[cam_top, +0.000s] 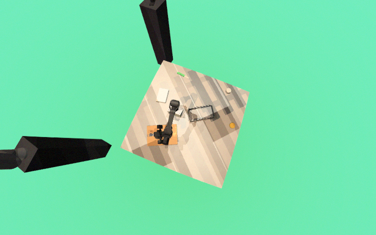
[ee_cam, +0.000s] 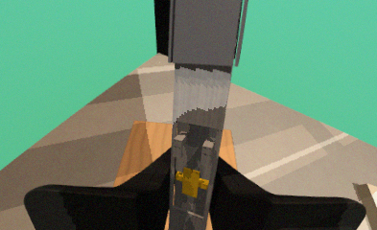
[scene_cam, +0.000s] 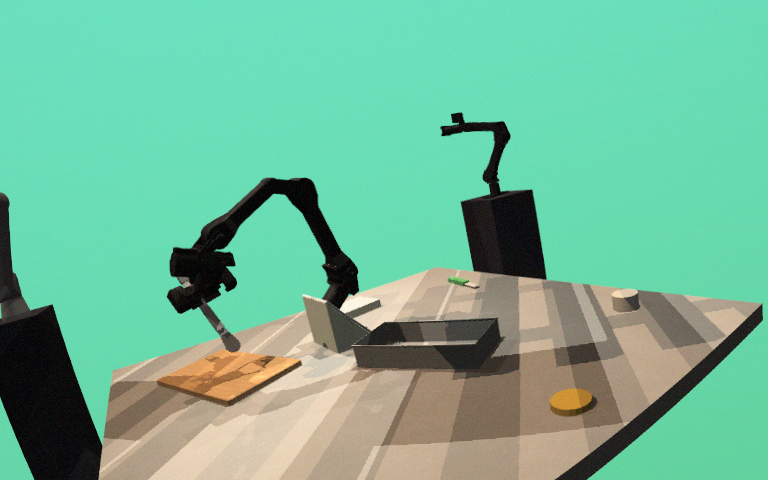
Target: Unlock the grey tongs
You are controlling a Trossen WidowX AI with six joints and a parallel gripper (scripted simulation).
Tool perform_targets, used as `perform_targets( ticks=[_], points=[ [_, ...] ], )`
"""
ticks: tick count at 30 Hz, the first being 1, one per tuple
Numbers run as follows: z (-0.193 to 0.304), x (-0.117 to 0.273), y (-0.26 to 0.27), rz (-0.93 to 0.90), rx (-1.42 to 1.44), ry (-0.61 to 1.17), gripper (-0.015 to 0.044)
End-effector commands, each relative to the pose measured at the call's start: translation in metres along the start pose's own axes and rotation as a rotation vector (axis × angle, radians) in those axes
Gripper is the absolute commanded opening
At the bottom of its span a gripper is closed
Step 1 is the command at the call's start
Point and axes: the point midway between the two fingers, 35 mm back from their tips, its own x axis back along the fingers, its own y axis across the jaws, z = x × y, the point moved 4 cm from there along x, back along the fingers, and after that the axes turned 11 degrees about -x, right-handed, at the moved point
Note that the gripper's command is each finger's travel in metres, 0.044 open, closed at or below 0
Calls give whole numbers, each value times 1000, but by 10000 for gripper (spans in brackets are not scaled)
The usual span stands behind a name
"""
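Wooden board [cam_top: 174, 141] [scene_cam: 228, 386] [ee_cam: 149, 139], at left: bears nothing; grey tongs [scene_cam: 212, 317] [ee_cam: 201, 96] above it, slanting tip-down, grasped by the gripper [scene_cam: 201, 297] [ee_cam: 190, 150]; roasting tin [cam_top: 201, 119] [scene_cam: 424, 358], right of them: nothing seen inside
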Motion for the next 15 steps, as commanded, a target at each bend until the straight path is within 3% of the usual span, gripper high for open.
perform_targets(
  ticks=[1, 6, 15],
  points=[
    [-2, 14, -3, -39, -30, -136, -150],
    [1, 25, -7, -74, -51, -262, -150],
    [1, 26, -7, -76, -52, -267, -150]
  ],
)
